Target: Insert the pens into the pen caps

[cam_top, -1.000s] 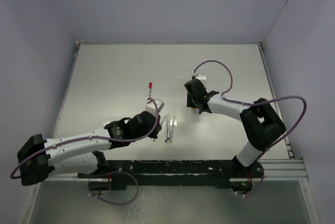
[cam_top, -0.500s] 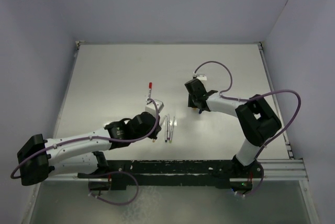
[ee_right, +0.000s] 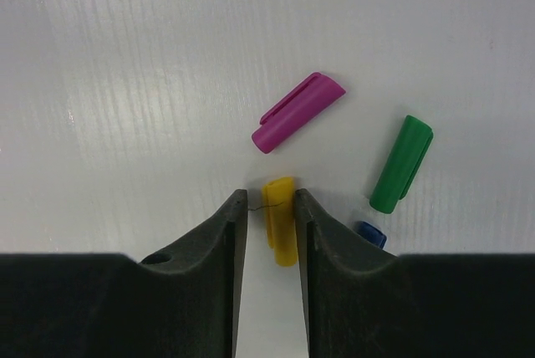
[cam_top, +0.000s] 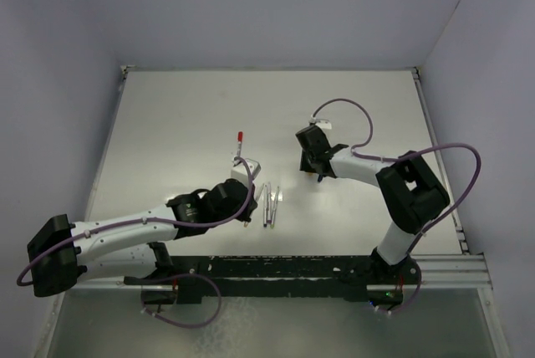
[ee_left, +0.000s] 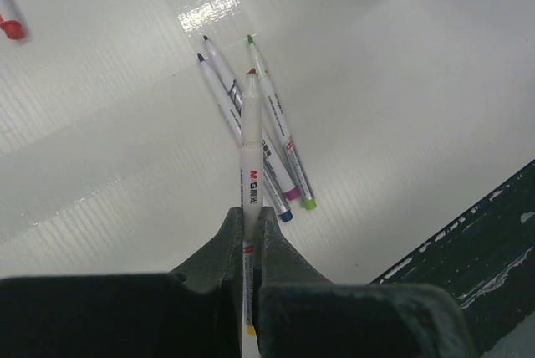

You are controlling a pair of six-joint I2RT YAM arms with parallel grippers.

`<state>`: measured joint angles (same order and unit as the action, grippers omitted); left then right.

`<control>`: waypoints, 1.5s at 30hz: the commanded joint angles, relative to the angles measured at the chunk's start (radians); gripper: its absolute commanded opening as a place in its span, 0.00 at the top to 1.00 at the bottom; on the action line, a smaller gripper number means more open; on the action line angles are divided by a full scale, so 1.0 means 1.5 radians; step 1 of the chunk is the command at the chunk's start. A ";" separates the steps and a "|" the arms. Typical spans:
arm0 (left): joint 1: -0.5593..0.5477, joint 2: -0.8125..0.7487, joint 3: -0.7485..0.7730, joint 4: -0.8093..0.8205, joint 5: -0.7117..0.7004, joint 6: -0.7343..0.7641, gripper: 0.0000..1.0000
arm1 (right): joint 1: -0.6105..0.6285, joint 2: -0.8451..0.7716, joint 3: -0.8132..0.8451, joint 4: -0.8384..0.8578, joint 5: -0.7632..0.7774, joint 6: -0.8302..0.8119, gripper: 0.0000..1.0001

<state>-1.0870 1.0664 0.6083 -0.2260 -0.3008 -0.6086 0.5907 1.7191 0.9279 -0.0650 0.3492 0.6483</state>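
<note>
My left gripper is shut on a pale pen with a yellow end and holds it above the table, tip pointing away. Three more pens lie side by side below it, with blue, magenta and green ends; they also show in the top view. My right gripper is open and low over the table, its jaws on either side of the yellow cap. The magenta cap, the green cap and the blue cap lie close by.
A pen with a red cap lies alone behind the left gripper; the red cap also shows in the left wrist view. The black rail runs along the near table edge. The right gripper is right of the pens.
The right arm's elbow has shifted a little left and its wrist barely moved. The left arm has hardly moved and keeps its pen.
</note>
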 commanded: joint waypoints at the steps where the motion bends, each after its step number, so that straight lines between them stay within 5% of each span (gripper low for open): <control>1: -0.001 -0.016 0.002 0.016 -0.017 -0.005 1.00 | -0.001 -0.001 -0.019 -0.042 -0.008 0.028 0.68; 20: -0.001 -0.027 0.005 0.009 -0.029 -0.008 1.00 | -0.002 0.003 -0.017 -0.134 0.019 0.033 0.70; 29: -0.001 -0.035 0.006 0.002 -0.037 -0.006 1.00 | -0.001 0.035 -0.005 -0.143 -0.019 0.029 1.00; 38: -0.001 -0.008 0.023 -0.003 -0.035 0.001 1.00 | -0.002 0.019 0.006 -0.134 -0.042 0.012 1.00; 45: -0.001 0.007 0.026 0.054 -0.003 0.019 1.00 | -0.002 -0.118 -0.011 -0.092 -0.031 -0.014 1.00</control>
<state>-1.0870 1.0660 0.6090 -0.2375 -0.3325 -0.6067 0.5869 1.6802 0.9363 -0.1879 0.3248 0.6640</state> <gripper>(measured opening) 0.030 0.034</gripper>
